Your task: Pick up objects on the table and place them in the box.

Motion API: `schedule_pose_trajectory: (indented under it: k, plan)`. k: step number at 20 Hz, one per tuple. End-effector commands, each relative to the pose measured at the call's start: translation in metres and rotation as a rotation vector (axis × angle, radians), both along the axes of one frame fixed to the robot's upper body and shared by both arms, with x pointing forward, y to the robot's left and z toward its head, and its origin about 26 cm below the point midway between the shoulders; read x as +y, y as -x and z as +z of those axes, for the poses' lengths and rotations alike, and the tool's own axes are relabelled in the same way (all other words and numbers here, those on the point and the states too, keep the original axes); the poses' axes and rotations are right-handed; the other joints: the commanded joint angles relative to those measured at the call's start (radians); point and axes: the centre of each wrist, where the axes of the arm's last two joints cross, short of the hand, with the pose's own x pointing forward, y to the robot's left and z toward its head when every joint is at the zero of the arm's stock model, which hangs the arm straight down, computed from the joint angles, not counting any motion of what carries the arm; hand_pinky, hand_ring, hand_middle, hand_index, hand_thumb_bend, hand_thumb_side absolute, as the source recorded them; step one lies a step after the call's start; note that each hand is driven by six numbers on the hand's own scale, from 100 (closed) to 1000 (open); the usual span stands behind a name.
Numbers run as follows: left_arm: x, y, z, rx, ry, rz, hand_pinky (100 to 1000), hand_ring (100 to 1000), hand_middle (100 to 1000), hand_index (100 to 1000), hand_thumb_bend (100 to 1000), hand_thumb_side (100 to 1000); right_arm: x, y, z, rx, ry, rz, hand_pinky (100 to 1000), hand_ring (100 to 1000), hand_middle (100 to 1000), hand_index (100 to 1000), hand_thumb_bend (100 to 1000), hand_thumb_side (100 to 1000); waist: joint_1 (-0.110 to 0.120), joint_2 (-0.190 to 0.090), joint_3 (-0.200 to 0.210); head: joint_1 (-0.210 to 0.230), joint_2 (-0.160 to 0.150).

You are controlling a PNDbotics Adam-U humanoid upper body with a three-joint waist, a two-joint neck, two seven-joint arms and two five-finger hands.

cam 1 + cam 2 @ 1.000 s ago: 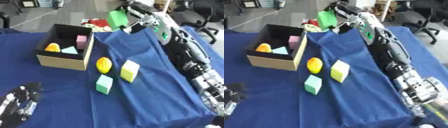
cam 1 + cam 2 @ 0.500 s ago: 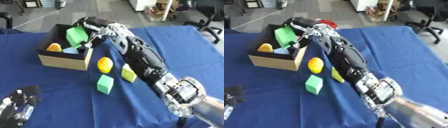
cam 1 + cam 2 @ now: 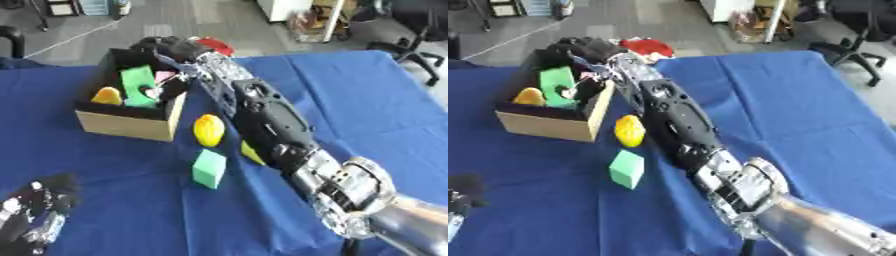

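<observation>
Right hand [image 3: 166,50] released green block [image 3: 137,86] in box [image 3: 122,125] at 11 o'clock | block looked light, rigid; flat sides suit gripping.

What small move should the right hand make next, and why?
Probably lift the hand clear of the box: the right hand has released the green block inside the box, beside the orange piece, so it looks ready to move away.
</observation>
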Motion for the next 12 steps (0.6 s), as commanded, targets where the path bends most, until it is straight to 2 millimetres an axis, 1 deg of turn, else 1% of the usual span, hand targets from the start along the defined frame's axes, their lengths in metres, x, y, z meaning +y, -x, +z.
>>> schedule_pose_trajectory:
  k: [1,3,4,5,7,8,9,10,12]
  plan:
    - [-0.002,-0.002,0.008,-0.027,0.004,-0.016,737,625,657,815,100,473,0.001,-0.002,0.019,-0.065,0.019,0.003,883,887,969,1000,321,603,0.010,-0.029,0.001,-0.002,-0.009]
    - [-0.002,-0.002,0.008,-0.027,0.004,-0.015,738,625,657,815,100,473,-0.001,-0.002,0.018,-0.055,0.019,-0.004,889,886,968,998,253,603,0.010,-0.030,0.001,-0.002,-0.009]
    - [-0.002,-0.002,0.008,-0.027,0.005,-0.013,738,625,657,815,100,473,-0.003,-0.003,0.018,-0.050,0.004,-0.005,889,884,963,996,236,598,0.010,-0.030,-0.001,-0.001,-0.010]
    - [-0.001,-0.002,0.008,-0.027,0.004,-0.011,737,625,657,815,100,475,-0.006,-0.003,0.020,-0.046,-0.013,-0.001,891,885,958,995,224,584,0.010,-0.030,-0.002,0.000,-0.010]
    - [0.000,-0.002,0.007,-0.027,0.001,-0.003,738,625,657,815,100,483,-0.017,-0.003,0.031,-0.047,-0.038,0.032,895,881,949,993,187,565,0.006,-0.030,-0.009,0.007,-0.009]
    - [0.001,-0.002,0.007,-0.027,-0.001,0.002,738,625,656,815,100,482,-0.024,-0.002,0.038,-0.048,-0.052,0.057,897,880,945,993,168,551,0.003,-0.030,-0.013,0.012,-0.008]
    - [0.002,-0.002,0.007,-0.028,-0.003,0.007,738,625,656,815,100,482,-0.032,0.000,0.045,-0.047,-0.065,0.083,897,880,945,993,168,551,0.000,-0.031,-0.017,0.017,-0.008]
    - [0.003,-0.002,0.007,-0.028,-0.005,0.012,738,625,656,815,100,482,-0.043,0.003,0.052,-0.047,-0.075,0.108,897,877,937,993,140,533,-0.004,-0.031,-0.022,0.024,-0.007]
    - [0.006,-0.002,0.008,-0.030,-0.011,0.021,737,625,656,815,100,482,-0.068,0.012,0.066,-0.041,-0.090,0.150,896,871,926,992,111,501,-0.010,-0.031,-0.031,0.035,-0.005]
